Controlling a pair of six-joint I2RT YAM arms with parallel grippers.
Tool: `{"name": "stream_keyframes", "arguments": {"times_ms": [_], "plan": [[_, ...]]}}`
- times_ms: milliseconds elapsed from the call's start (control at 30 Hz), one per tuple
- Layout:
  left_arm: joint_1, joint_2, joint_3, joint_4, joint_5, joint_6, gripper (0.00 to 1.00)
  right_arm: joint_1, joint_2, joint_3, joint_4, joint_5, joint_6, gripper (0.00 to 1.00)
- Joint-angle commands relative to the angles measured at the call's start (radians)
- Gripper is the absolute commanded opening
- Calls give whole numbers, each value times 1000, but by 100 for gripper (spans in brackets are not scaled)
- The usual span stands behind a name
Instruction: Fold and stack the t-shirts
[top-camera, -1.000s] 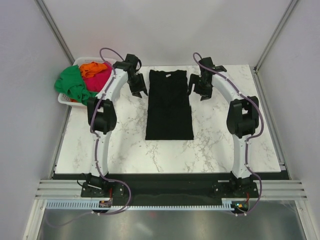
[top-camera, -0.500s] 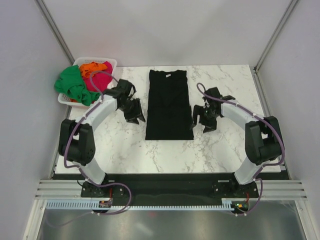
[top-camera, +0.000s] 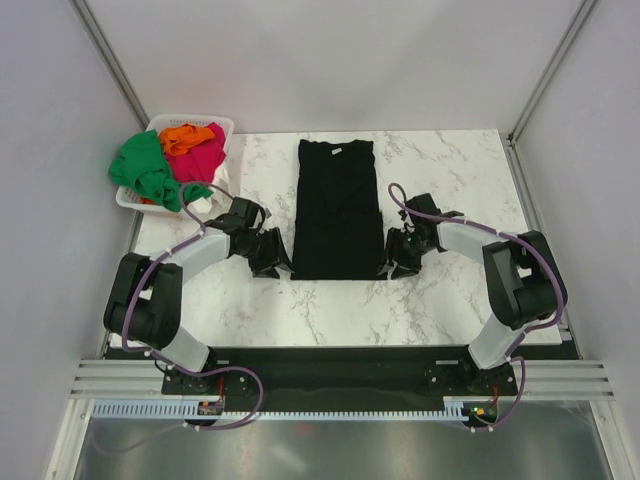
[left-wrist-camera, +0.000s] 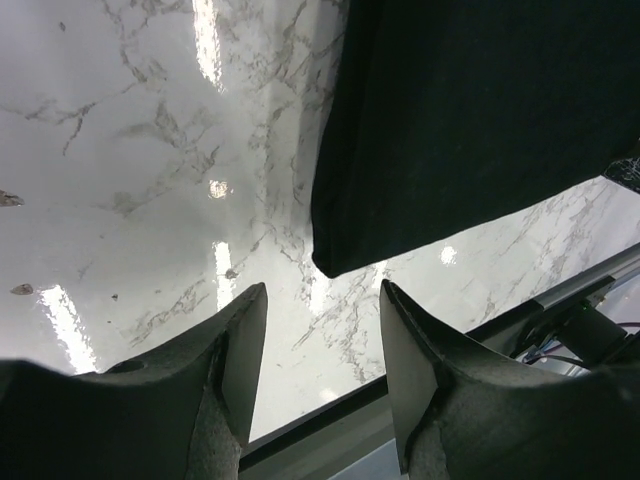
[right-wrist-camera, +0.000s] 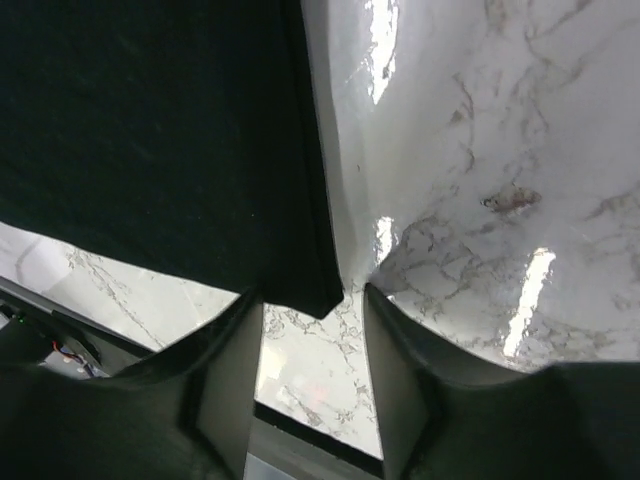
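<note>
While the large black cotton t-shirt (top-camera: 338, 210) is lying as a long flat strip on the white marbled surface (top-camera: 450, 300), the left hand (top-camera: 270, 254) and right hand (top-camera: 400, 258) are flanking its near corners, both parted, gripping nothing.

Blk tee (top-camera: 338, 210) flat on table (top-camera: 450, 305)

Black t-shirt (top-camera: 337, 205) takes the middle of the bench (top-camera: 470, 180), running from the far edge toward the near one. I see bare marble down both sides of it.

Left gripper (top-camera: 271, 258) is just beside its near-left corner and right gripper (top-camera: 400, 262) at its near-right corner, both with a gap between the jaws.

Far-left corner is blocked by the white basket (top-camera: 128, 200), with heaped t-shirts (top-camera: 160, 165) overhanging its rim. Far-right corner is open.
</note>
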Motion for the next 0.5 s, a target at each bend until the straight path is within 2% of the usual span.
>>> {"name": "stream_keyframes", "arguments": {"times_ms": [0,67,233,467], "plan": [[1,-30,-57,119,39,-45,56,9,16,-38,73,-10,12,47],[1,-10,-88,152,48,-57,55,11,20,-49,84,-11,14,38],[-1,7,-122,203,46,-67,55,13,18,-55,92,-8,12,28],[-5,6,-133,235,40,-77,54,13,26,-53,90,-13,4,25]]}}
